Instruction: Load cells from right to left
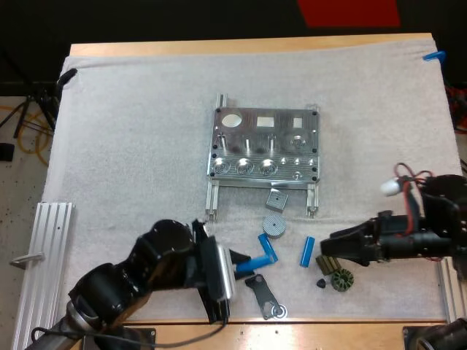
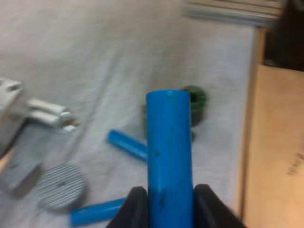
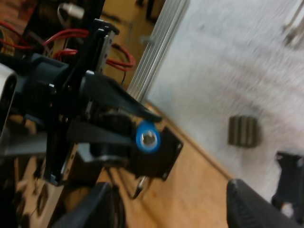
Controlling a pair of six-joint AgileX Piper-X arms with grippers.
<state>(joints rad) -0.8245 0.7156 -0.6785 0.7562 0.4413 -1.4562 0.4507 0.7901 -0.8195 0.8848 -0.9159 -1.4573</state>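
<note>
Blue cell (image 2: 168, 152): clamped on both sides by the fingers of my left gripper (image 2: 168, 211) near the front of the mat (image 1: 131, 131), most of its length projecting past the fingertips, which I judge leaves its free end clear to enter a bore of the metal fixture (image 1: 264, 146) farther up the mat. A second cell (image 1: 268, 248) and a third cell (image 1: 307, 251) lie loose between the grippers. My right gripper (image 1: 332, 246), fingers apart and empty, is moving high above the mat, apparently on its way to take the cell that my left gripper holds.
</note>
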